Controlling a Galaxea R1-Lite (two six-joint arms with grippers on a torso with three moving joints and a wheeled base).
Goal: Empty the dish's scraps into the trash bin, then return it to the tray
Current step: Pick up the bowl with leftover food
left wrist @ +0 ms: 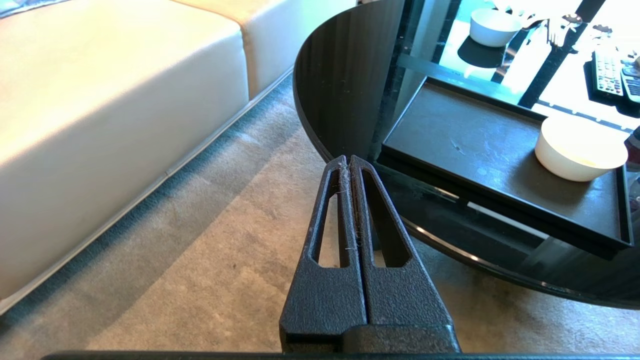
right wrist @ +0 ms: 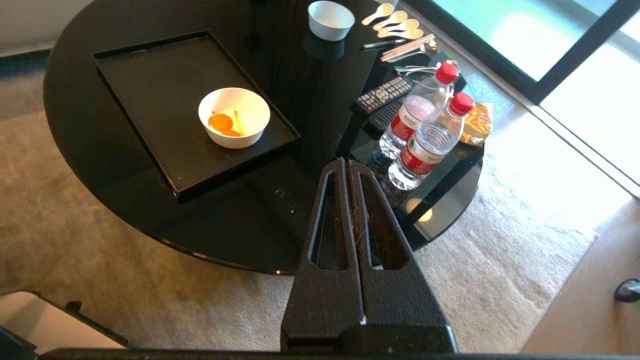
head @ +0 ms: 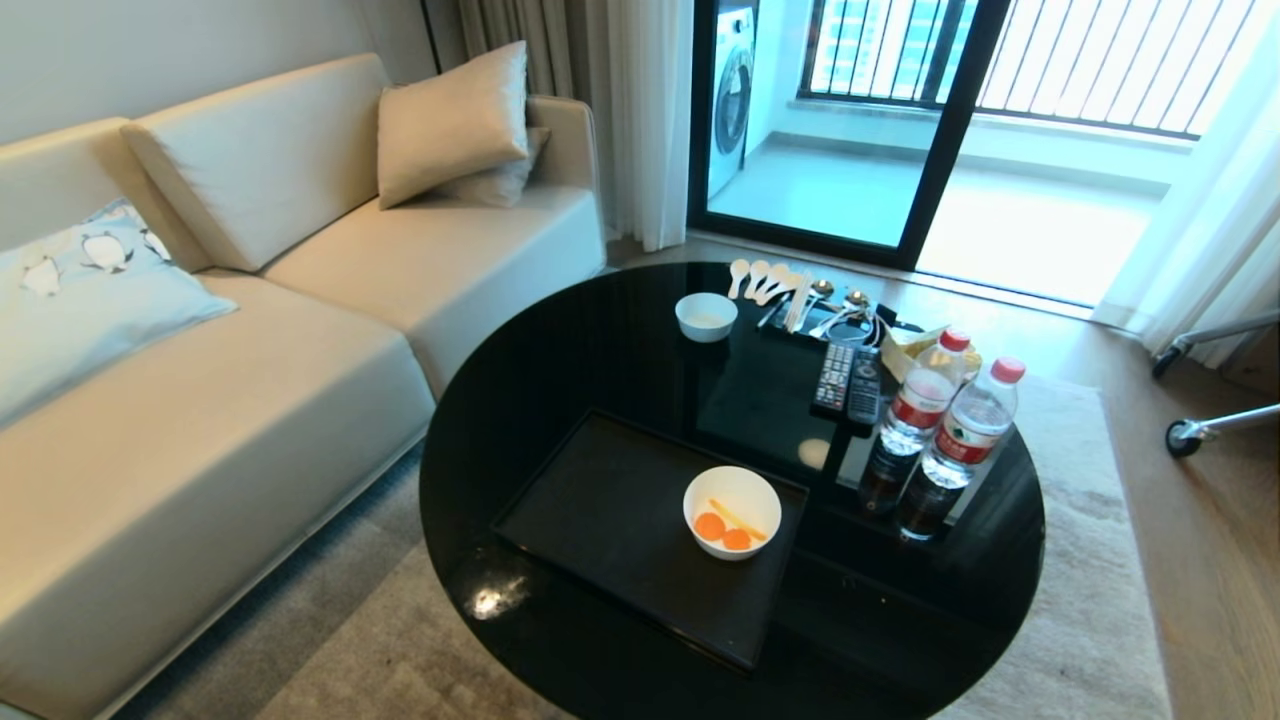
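The first step has not begun: the dish [head: 732, 511] sits at the tray's [head: 600, 500] 3 o'clock end, on the round table [head: 560, 330], with 2 orange slices and 1 strip of scraps [head: 730, 525] inside. No bin is visible. The right gripper [right wrist: 348, 165] is clenched, empty, above the table's edge; the left gripper [left wrist: 346, 160] is clenched, parked over carpet. Next, I judge, the right gripper must open and take the dish's rim.

Both claws are matte black with a rough, grainy texture, each finger a long taper with a slim cut-out window. The left claw [left wrist: 349, 159] has pale threads of lint along its centre seam. The right claw [right wrist: 347, 162] shows brownish fluff inside its windows.
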